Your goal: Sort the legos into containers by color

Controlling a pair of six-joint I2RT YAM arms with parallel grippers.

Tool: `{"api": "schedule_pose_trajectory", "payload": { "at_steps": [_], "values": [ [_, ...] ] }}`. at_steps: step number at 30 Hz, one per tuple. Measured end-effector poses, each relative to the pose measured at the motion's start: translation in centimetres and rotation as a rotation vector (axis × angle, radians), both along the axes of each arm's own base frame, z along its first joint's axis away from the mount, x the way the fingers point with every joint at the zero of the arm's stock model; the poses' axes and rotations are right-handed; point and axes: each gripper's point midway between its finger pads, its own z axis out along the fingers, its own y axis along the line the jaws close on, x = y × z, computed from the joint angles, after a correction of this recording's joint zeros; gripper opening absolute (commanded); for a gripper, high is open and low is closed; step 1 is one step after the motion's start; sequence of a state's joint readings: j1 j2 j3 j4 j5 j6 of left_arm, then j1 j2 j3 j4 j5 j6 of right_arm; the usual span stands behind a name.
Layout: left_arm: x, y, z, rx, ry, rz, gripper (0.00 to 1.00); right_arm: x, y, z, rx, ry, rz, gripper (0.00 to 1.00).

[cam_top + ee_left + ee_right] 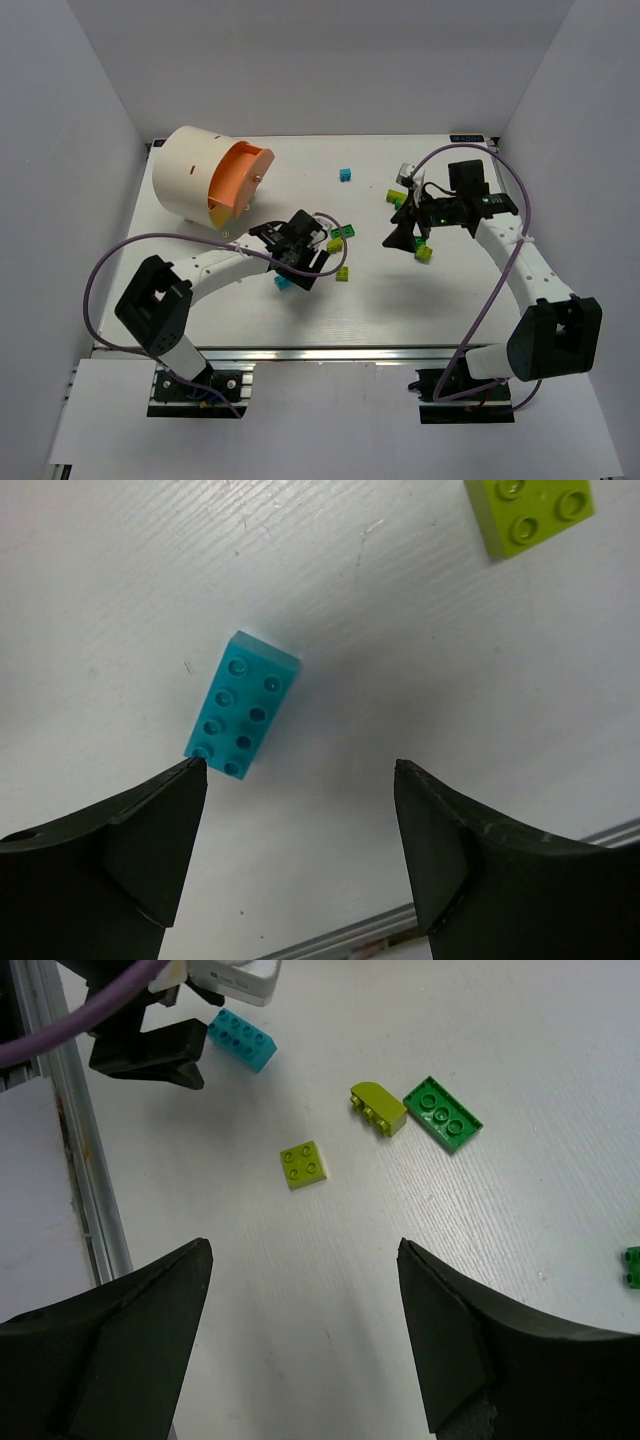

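We are hovering left gripper [300,768], jaws wide, empty, over cyan lego [243,705] lying skewed on table [450,680] beside one fingertip [188,780]. Closing, we are risking clipping corner, spinning it away. Right gripper [303,1248] wide, empty.

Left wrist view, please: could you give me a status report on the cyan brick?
Left gripper open, right gripper open, both empty. Small cyan eight-stud plastic brick flat on table, just ahead of one finger, off-centre. Nothing blocking it.
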State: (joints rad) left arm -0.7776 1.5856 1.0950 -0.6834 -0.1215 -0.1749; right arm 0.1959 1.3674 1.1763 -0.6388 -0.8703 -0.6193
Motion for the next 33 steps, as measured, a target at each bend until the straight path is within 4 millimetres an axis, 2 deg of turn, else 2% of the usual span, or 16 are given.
{"api": "schedule_pose_trajectory", "payload": {
  "at_steps": [11,14,16,17,18,20,21,25,26,28,30,31,33],
  "values": [
    [1.1,0.9,-4.4,0.135,0.031,-0.078,0.84,-1.5,-0.9,-1.1,0.004,0.028,0.004,0.8],
    [1.2,1.2,-5.1,0.159,0.034,-0.079,0.83,-1.6,-1.0,-1.1,0.005,0.031,0.004,0.8],
    [1.6,1.2,-5.1,0.162,0.022,-0.073,0.78,-1.8,-1.1,-1.2,0.006,0.034,0.004,0.8],
    [1.7,1.2,-5.1,0.163,0.019,-0.072,0.73,-1.9,-1.1,-1.3,0.007,0.038,0.004,0.8],
    [1.9,1.2,-5.1,0.166,0.016,-0.071,0.53,-2.0,-1.1,-1.4,0.009,0.042,0.005,0.8],
    [2.1,1.2,-5.1,0.169,0.012,-0.061,0.37,-2.1,-1.1,-1.4,0.012,0.045,0.005,0.8],
    [2.1,1.2,-5.2,0.171,0.012,-0.062,0.24,-2.2,-1.1,-1.5,0.013,0.047,0.005,0.8],
    [2.2,1.1,-5.1,0.165,0.011,-0.05,0.05,-2.4,-1.2,-1.7,0.013,0.05,0.007,0.76],
    [2.2,1.1,-5.0,0.163,0.013,-0.044,0.03,-2.4,-1.2,-1.7,0.012,0.048,0.007,0.75],
    [2.4,0.7,-4.2,0.152,0.015,-0.036,0.0,-2.6,-1.3,-1.8,0.008,0.045,0.0,0.69],
    [3.3,-0.4,-2.0,0.11,-0.017,-0.027,0.0,-2.6,-1.5,-2.2,-0.003,0.038,-0.01,0.65],
    [3.9,-1.0,-0.5,0.082,-0.044,-0.023,0.0,-2.6,-1.5,-2.3,-0.004,0.037,-0.015,0.61],
    [6.0,-2.6,3.9,0.006,-0.13,-0.011,0.0,-2.7,-1.6,-2.7,-0.009,0.038,-0.024,0.57]
  ]
}}
